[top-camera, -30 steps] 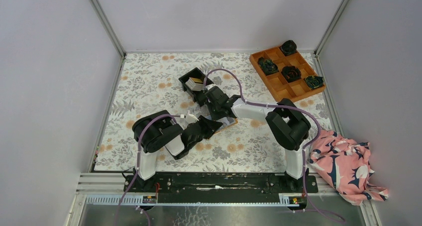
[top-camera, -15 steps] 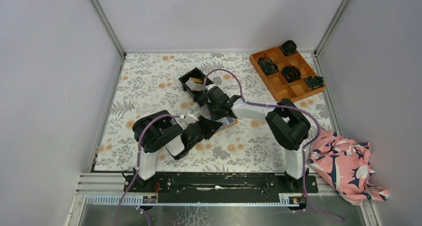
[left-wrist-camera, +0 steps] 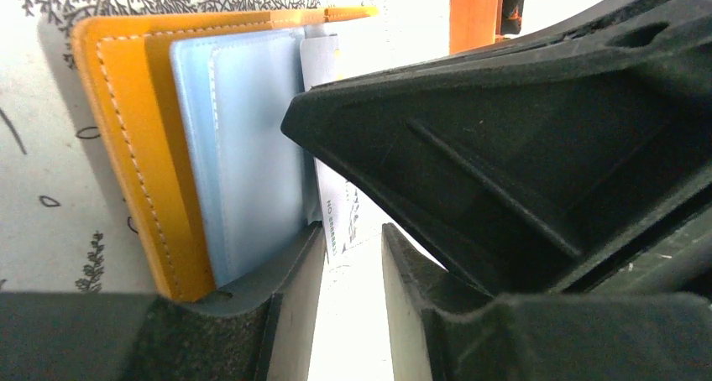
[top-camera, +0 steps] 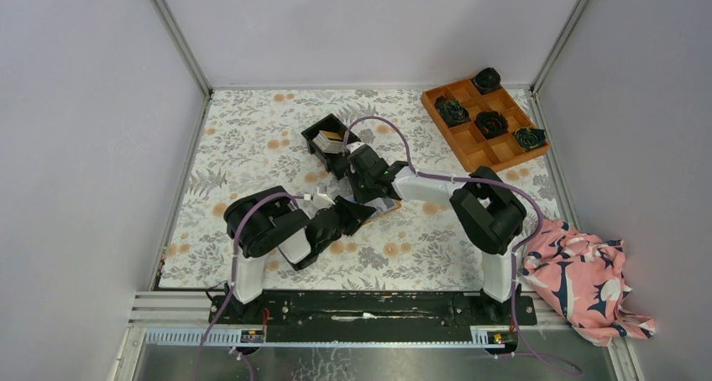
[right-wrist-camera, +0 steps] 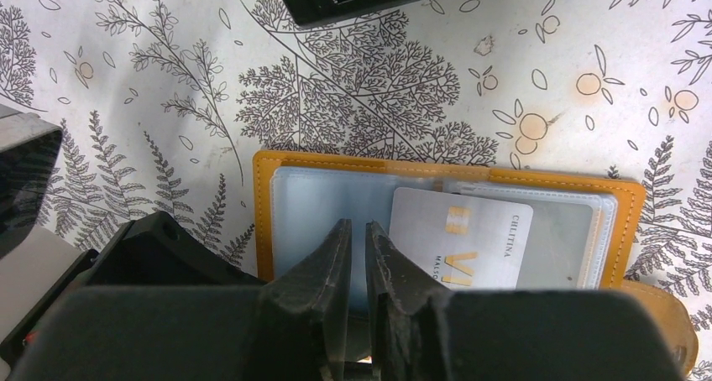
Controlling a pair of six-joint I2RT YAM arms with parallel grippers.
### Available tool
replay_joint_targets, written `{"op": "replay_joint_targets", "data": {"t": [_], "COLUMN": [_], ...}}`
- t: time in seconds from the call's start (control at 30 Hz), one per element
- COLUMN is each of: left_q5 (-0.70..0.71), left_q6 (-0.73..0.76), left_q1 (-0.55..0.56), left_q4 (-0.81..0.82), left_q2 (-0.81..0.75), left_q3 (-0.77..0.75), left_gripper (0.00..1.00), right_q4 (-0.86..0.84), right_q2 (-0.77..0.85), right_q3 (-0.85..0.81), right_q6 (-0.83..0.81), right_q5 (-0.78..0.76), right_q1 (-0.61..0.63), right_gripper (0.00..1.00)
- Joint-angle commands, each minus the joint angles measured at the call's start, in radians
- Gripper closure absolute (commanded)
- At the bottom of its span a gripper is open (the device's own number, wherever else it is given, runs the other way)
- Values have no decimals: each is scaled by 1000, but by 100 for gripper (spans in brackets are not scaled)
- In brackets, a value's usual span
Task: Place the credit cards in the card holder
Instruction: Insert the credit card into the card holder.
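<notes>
Hardly anything has moved since a second ago: only the right arm has crept a touch to the right over the card holder, which lies open mid-table, just near-right of the black bin. One silvery credit card lies on its light blue pockets, on the half away from the left gripper; how deep it sits I cannot tell. The right gripper hangs beside the card's edge with jaws almost together, and whether it pinches something I cannot tell. The left one's jaws stand narrowly apart at the holder's left edge, and a grip is not clear there either. To do this well, I think the push should go straight along the pocket, flat and slow, while the left side keeps the holder from sliding.
</notes>
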State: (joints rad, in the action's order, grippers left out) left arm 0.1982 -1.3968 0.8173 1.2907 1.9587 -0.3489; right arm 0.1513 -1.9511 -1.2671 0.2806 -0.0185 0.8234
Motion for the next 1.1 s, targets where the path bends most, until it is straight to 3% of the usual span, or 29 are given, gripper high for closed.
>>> {"op": "replay_joint_targets", "data": {"t": [0.0,0.6,1.07], "left_q5": [-5,3,11], "left_q6": [29,15,8], "left_q1": [-4,-4,-4], "left_q4": [-57,-67,-53], "left_q2": [17,20,26], "left_q3": [8,7,24], "left_gripper": [60,60,60], "right_q4": [107,154,166], "right_q2": [3,-33,30], "right_q3": [29,50,55], "right_q6": [6,-29,-44], "right_q5": [116,5,-107], "right_q1": [39,40,37], "right_gripper": [80,80,80]}}
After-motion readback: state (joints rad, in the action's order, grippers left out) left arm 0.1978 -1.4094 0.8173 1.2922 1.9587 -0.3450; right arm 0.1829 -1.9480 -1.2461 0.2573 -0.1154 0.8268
